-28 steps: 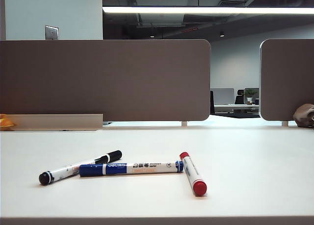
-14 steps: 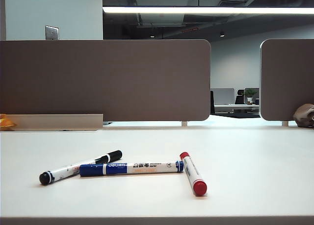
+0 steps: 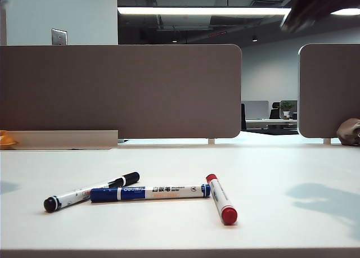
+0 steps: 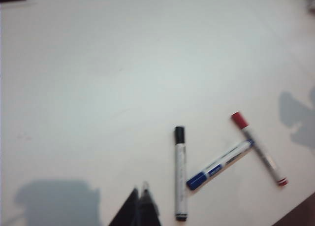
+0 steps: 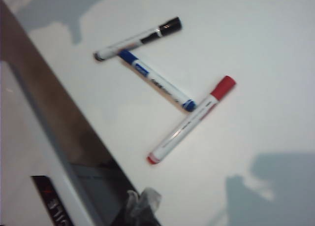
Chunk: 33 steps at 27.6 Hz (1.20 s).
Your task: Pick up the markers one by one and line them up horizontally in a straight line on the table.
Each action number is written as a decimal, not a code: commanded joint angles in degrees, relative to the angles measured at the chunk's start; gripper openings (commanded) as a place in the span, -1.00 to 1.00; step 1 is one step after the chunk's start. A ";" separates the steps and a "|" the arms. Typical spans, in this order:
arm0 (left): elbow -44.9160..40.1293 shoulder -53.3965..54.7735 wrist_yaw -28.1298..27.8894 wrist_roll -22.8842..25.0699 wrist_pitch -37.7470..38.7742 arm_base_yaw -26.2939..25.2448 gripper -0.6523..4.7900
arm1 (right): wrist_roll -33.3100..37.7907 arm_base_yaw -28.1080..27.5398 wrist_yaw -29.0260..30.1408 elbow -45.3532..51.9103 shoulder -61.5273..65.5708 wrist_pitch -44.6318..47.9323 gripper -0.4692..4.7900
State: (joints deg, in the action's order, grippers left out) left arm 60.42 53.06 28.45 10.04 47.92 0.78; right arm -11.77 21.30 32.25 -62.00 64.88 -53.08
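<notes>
Counter [image 3: 292, 162]: pale, smooth, carrying three markers near its front edge.
Markers: black [image 3: 90, 192], blue [image 3: 149, 192], red [image 3: 221, 199] lie scattered, tips nearly touching; light, stiff, likely to roll, best pinched mid-barrel.
Left gripper [image 4: 140, 206]: closed, empty, above the counter.
Right gripper [image 5: 142, 202]: closed, empty, high.
</notes>
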 commanded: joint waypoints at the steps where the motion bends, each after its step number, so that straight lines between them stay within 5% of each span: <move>1: 0.33 1.97 -2.21 2.58 1.81 2.69 -0.78 | -0.44 3.32 -5.95 -2.56 5.60 1.01 -0.80; 10: 0.31 2.86 -13.66 5.07 6.45 6.62 -0.78 | -0.46 8.04 -13.35 -6.78 18.14 3.72 -0.68; 33: 0.31 2.86 -14.27 6.10 13.03 6.62 -0.78 | 4.52 19.17 -23.80 -7.54 32.37 5.33 -0.16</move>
State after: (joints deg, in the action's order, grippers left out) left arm 60.53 56.10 13.89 15.84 60.53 7.33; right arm -8.38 40.51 8.78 -69.19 97.43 -48.34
